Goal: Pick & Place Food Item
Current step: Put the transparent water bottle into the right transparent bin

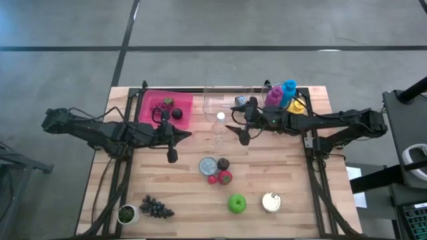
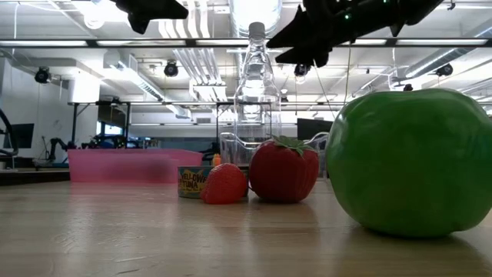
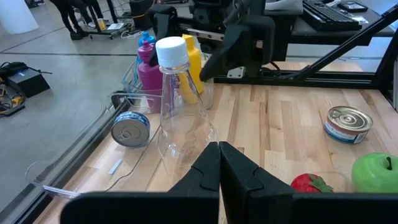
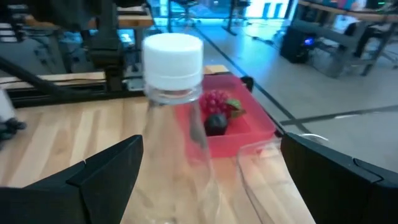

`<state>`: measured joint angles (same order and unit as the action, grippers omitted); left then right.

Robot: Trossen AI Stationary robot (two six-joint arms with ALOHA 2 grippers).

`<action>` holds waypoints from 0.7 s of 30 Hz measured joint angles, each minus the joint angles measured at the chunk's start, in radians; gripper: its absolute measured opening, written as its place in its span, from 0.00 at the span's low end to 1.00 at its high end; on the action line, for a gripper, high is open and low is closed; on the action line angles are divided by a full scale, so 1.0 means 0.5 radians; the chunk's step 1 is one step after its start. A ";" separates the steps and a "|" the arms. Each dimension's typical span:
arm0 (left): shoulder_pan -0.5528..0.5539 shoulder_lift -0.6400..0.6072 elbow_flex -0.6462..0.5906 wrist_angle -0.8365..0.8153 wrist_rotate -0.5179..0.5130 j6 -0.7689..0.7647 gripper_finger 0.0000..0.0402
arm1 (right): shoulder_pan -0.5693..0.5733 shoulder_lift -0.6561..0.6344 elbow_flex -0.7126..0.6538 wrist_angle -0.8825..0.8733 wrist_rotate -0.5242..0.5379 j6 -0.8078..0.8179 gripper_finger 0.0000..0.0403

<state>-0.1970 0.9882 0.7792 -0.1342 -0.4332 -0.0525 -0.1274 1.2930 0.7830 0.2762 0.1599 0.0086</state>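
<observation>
Food lies on the wooden table: a green apple (image 1: 237,203), strawberries (image 1: 222,177), a dark fruit (image 1: 224,163) and dark grapes (image 1: 156,208). A pink tray (image 1: 151,101) at the far left holds red berries (image 4: 214,99) and a dark fruit (image 4: 216,122). My right gripper (image 1: 238,125) hovers open above the table's far middle. Its fingers (image 4: 106,171) stand on either side of a clear bottle with a white cap (image 4: 174,93), apart from it. My left gripper (image 1: 172,153) is shut and holds nothing, above the table left of the bottle (image 3: 177,106).
A clear bin (image 1: 223,100) stands behind the bottle. Pink, blue and yellow bottles (image 1: 283,95) stand at the far right. A tuna can (image 1: 209,165) sits by the strawberries, another can (image 1: 271,202) near the apple, and a small potted plant (image 1: 127,213) at the near left.
</observation>
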 joint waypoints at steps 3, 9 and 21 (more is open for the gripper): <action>0.000 0.000 0.000 0.000 0.000 0.000 0.00 | -0.010 0.044 0.000 0.064 -0.116 0.002 0.94; 0.000 0.000 0.000 0.000 0.000 0.000 0.00 | -0.009 0.127 0.045 0.124 -0.168 0.005 0.94; 0.000 0.000 0.000 -0.004 0.000 0.000 0.00 | -0.010 0.333 0.213 0.114 -0.169 -0.037 0.94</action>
<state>-0.1970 0.9882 0.7792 -0.1364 -0.4332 -0.0525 -0.1322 1.4594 0.8893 0.3334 0.0753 -0.0101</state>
